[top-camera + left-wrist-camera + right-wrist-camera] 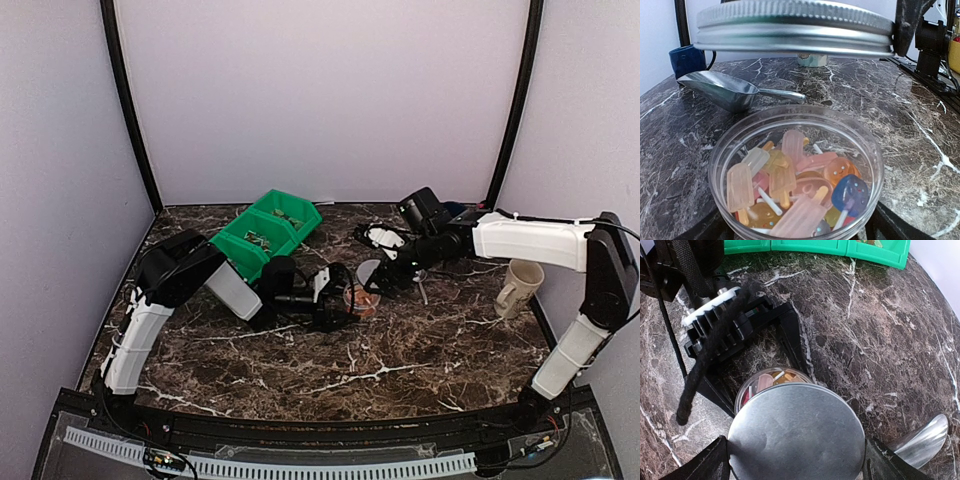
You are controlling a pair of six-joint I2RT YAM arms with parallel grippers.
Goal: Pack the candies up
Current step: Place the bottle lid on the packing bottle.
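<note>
Two wide grips: left gripper (pixel 338 298) clamped the clear jar (pixel 720 150) holding the candies (pixel 790 185), right gripper (pixel 797 460) held the metal lid (pixel 795 435) just above its mouth, unseated; a skewed descent could catch the rim, cross-thread, or shove the jar loose and spill candies.

Legible text, labels, brands, numbers: none found. We went over the metal lid (pixel 796 437), clear jar (pixel 871 150), candies (pixel 790 190), green bin (pixel 234 254), scoop (pixel 722 90), blue mug (pixel 687 60) and cream mug (pixel 520 287); we could read nothing on any.
</note>
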